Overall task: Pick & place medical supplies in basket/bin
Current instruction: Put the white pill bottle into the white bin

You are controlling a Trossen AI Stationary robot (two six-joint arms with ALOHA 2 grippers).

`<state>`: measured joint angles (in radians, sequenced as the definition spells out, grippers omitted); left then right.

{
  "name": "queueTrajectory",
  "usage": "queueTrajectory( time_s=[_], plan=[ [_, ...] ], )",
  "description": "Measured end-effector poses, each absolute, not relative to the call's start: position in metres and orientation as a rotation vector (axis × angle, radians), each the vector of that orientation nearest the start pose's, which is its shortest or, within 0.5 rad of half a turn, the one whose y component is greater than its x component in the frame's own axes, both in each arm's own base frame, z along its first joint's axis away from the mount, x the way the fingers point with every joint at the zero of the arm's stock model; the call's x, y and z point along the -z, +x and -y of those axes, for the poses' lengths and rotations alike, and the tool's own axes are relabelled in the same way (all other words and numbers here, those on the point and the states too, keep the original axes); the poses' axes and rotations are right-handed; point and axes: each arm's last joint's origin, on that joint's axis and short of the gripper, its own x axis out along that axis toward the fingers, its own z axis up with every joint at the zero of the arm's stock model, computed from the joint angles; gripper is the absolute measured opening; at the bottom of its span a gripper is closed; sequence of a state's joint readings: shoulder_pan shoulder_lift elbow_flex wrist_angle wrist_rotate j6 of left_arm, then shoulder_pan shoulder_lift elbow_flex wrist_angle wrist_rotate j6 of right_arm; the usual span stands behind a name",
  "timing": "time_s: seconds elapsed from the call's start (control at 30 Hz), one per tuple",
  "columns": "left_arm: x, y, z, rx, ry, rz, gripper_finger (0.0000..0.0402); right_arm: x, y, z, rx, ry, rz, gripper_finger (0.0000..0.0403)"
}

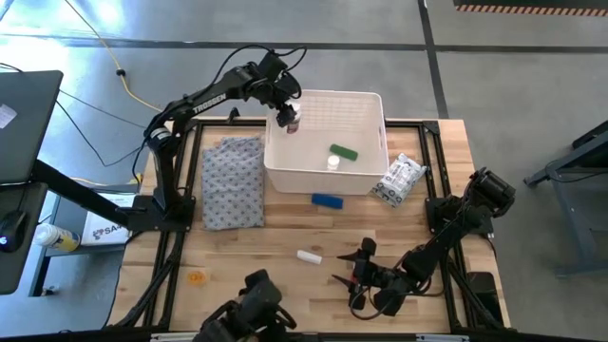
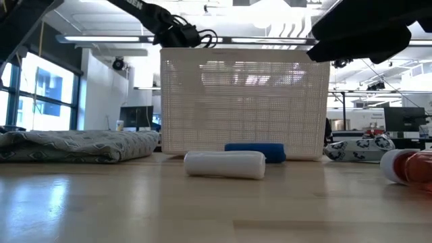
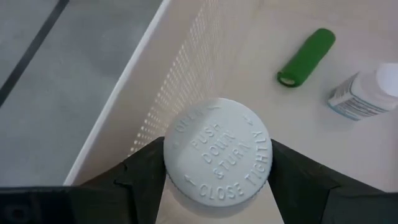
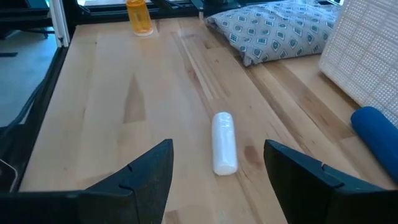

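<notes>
White slotted basket (image 1: 370, 142) sits at the far middle of the surface (image 1: 247, 261), holding a green tube (image 1: 343, 151) and a vial (image 1: 333, 162). Left end effector (image 1: 286, 116) hangs over its far-left corner, clamped on a white-capped bottle (image 3: 217, 149). Right end effector (image 1: 344, 269) waits spread wide near a white roll (image 1: 309, 256); a blue block (image 1: 327, 200) lies beside the basket.

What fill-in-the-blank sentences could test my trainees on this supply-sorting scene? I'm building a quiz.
1. The left gripper holds a white-capped bottle over the ____.
2. The green tube lies ____ the basket.
3. The blue block lies on the table, ____ the basket.
4. The right gripper is ____ near the white roll.

Missing words: basket; inside; outside; open
</notes>
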<state>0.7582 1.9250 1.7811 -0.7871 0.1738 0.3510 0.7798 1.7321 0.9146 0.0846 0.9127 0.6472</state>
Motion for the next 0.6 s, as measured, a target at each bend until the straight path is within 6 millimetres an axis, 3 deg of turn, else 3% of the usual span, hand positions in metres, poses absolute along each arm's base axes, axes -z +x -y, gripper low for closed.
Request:
queueTrajectory(
  time_s=[0.2, 0.43, 0.6],
  plan=[
    [-0.304, 0.307, -0.277, -0.388, -0.101, -0.930, 0.0276, -0.168, 0.259, -0.216, 0.289, 0.072, -0.428, 0.0240],
    [-0.328, 0.301, -0.259, -0.398, -0.064, -0.902, 0.0277, -0.167, 0.263, -0.209, 0.311, 0.068, -0.440, 0.0240],
    [-0.327, 0.307, -0.249, -0.451, -0.218, -0.891, 0.0271, -0.167, 0.265, -0.207, 0.307, 0.084, -0.451, 0.0240]
  ],
)
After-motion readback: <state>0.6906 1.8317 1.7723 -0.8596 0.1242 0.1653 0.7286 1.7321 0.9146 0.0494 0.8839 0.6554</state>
